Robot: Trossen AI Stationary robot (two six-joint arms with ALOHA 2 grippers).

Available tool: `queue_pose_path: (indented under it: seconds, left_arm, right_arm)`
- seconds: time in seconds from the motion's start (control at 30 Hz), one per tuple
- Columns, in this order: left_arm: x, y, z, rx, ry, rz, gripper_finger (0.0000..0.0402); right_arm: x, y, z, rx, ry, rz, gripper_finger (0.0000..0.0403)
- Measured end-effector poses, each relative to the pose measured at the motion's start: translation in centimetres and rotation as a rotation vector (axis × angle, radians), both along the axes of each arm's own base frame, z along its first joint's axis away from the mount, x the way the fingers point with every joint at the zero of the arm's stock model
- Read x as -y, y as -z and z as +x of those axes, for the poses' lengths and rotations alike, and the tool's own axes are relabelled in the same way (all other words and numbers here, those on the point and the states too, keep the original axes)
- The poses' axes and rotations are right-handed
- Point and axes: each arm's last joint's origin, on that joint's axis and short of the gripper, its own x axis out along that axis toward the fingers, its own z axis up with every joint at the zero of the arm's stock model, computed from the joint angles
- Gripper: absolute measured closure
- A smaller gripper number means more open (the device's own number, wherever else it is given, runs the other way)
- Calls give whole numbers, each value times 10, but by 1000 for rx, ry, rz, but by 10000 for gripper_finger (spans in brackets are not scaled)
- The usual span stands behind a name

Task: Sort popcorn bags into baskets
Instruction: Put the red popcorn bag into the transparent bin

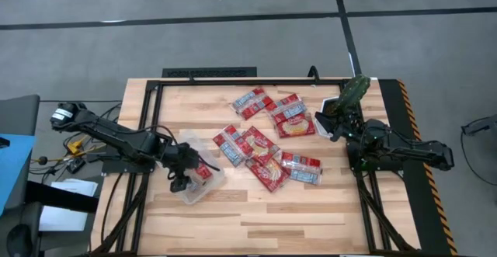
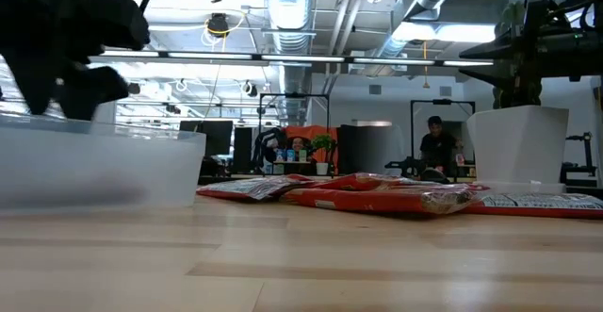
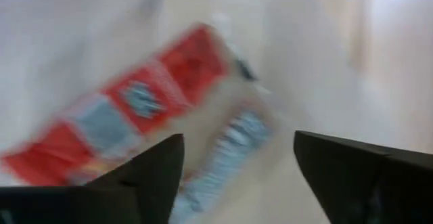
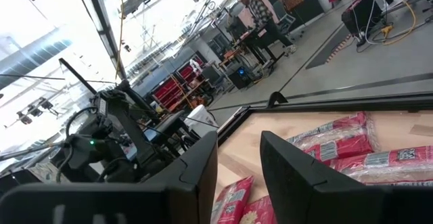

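Clear basket [image 1: 203, 185] under your left gripper [image 1: 180, 181] — fingers apart, one popcorn bag [image 1: 203, 172] beneath.
Right gripper [image 1: 335, 125] waits near the plant pot [image 1: 335, 106] — slightly open, holding nothing.

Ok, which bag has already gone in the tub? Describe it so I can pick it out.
Start at the clear tub on the table's left side, under the left gripper. The bag lies inside it, just beyond the open jaws. It is the only bag within the tub's walls; the others lie loose on the wood toward the middle and right.
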Motion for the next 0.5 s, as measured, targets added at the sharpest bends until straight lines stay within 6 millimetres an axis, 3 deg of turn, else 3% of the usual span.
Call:
queue_pose_path:
  seconds: [0.17, 0.27, 0.37, 0.5]
  left_arm:
    - [0, 0, 0, 38, 108, 136, 103]
    - [0, -1, 0, 35, 70, 121, 107]
    - [-5, -15, 8, 72, -64, 86, 117]
    - [-28, -40, 21, 153, -419, 51, 130]
  right_arm:
    - [0, 0, 0, -1, 0, 1, 270]
    - [0, 0, 0, -1, 0, 1, 269]
    - [0, 0, 0, -2, 0, 1, 265]
    - [0, 0, 0, -2, 0, 1, 261]
